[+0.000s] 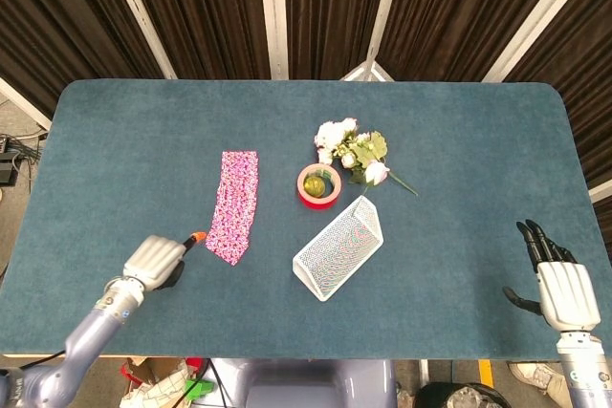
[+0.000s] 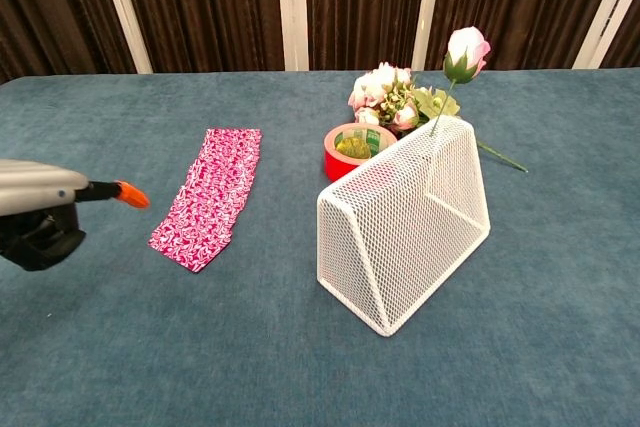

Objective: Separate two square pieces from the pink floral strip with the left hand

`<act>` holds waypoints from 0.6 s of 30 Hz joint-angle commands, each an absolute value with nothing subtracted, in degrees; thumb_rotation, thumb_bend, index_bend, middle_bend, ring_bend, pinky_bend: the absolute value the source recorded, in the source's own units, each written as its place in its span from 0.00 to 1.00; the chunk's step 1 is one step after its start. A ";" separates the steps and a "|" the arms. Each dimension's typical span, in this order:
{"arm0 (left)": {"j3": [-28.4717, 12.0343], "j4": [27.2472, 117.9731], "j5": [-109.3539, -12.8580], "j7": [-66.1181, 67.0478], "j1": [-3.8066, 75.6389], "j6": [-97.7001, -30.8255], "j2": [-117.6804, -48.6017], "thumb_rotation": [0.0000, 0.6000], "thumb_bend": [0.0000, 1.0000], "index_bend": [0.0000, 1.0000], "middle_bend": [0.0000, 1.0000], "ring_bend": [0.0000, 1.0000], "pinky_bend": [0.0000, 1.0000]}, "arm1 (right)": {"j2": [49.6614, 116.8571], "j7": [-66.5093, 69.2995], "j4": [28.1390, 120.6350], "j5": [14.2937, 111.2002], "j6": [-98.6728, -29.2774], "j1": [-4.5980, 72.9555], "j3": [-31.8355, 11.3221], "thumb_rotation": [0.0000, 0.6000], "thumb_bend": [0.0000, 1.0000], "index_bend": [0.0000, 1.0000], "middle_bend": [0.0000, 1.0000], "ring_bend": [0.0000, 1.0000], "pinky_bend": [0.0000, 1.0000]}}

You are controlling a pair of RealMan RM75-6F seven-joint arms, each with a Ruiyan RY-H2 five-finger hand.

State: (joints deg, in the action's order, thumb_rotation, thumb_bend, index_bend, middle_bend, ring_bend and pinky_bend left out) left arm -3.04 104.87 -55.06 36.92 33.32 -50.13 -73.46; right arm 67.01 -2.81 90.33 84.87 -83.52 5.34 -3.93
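Now your left hand (image 1: 156, 260) is above the table (image 1: 124, 140), low and just to the left of the strip (image 1: 235, 205). One finger with an orange tip (image 1: 198, 236) points out toward the strip's near end; from the head view the tip is just beside the edge of the cloth, and in the chest view it seems to be in the air, a little apart from it. The other fingers are curled in under the palm, and you hold nothing in this hand.

The strip lies flat ahead and to the right of your left hand, long and narrow, going away from you. Its near corner is the part closest to your fingertip. It is still one piece.

Further right from this hand, past the strip, there is a red tape roll (image 1: 317, 185) with something green inside it. Behind the roll is a bunch of flowers (image 1: 349, 150). In front of the roll, nearer to you, a white mesh basket (image 1: 338, 248) lies on its side.

Your right hand (image 1: 560, 289) is well apart from all these things, by the near right edge of the table. Its dark fingers are straight and spread, pointing away from you, and it is empty. It does not show in the chest view.
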 commanded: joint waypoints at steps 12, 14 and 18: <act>-0.07 103.43 -44.23 48.35 41.42 -52.56 -80.38 1.00 0.90 0.12 0.84 0.73 0.69 | 66.89 -2.47 90.21 84.77 -83.68 5.26 -4.04 1.00 0.18 0.00 0.09 0.24 0.31; 0.69 103.38 -42.95 50.79 42.44 -53.82 -81.24 1.00 0.90 0.12 0.84 0.73 0.69 | 66.93 -2.42 90.11 84.77 -83.66 5.25 -4.01 1.00 0.18 0.00 0.09 0.24 0.31; 1.36 104.13 -40.56 53.35 43.78 -55.83 -82.60 1.00 0.90 0.12 0.84 0.73 0.69 | 66.90 -2.33 90.16 84.83 -83.80 5.22 -4.06 1.00 0.18 0.00 0.09 0.24 0.31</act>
State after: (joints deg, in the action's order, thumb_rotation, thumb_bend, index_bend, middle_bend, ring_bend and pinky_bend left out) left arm 0.84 103.68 -41.77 52.37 42.92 -54.76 -81.75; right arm 66.90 -2.33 90.16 84.83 -83.80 5.22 -4.06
